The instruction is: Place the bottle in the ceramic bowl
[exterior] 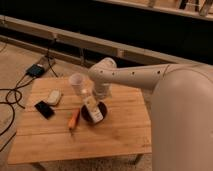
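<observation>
**A:** The bottle stood tilted over the ceramic bowl, didn't it? Its white cap pointed toward about eleven o'clock and its lower end sat inside the dark rim.

**B:** It did. I judged it rested that way because the task wanted it laid in the bowl, and the bottle looked about as long as the bowl was wide, so a slant would let it settle against the rim instead of toppling out.

**A:** And the gripper?

**B:** It hung at the end of the arm, just above the bowl at roughly one o'clock from it, right beside the bottle's upper half. Whether the fingers were clamped on the bottle or already parted, I could not tell; the wrist hid them.

**A:** So touching or apart?

**B:** Close enough to be touching, but I couldn't say which.

**A:** What else was on the wooden table?

**B:** A white translucent cup at eleven o'clock of the bowl, an orange-handled tool just at its nine o'clock, and farther that way a flat white block and a black phone-like slab. None crowded the bowl.
</observation>
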Motion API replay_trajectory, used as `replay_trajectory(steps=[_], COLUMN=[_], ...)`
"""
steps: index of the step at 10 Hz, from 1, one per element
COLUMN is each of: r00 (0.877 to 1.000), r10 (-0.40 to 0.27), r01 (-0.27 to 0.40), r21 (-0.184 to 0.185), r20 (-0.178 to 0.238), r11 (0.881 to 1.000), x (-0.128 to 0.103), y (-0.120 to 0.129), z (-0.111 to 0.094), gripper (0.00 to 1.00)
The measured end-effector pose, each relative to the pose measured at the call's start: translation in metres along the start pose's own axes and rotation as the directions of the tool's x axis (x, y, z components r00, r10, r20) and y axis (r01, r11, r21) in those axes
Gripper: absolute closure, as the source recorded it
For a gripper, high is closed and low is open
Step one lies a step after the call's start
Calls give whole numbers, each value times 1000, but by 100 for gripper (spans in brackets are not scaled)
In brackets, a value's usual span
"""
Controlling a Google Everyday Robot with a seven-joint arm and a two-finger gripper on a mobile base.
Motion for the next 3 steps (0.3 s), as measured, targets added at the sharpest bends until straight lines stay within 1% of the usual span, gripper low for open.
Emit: replay_trajectory(steps=[3], r00=[1000], r10=[0], r01=[0], r21=[0], r20=[2], r11=[1000], x=[-1], y=[0], z=[0], gripper=[20])
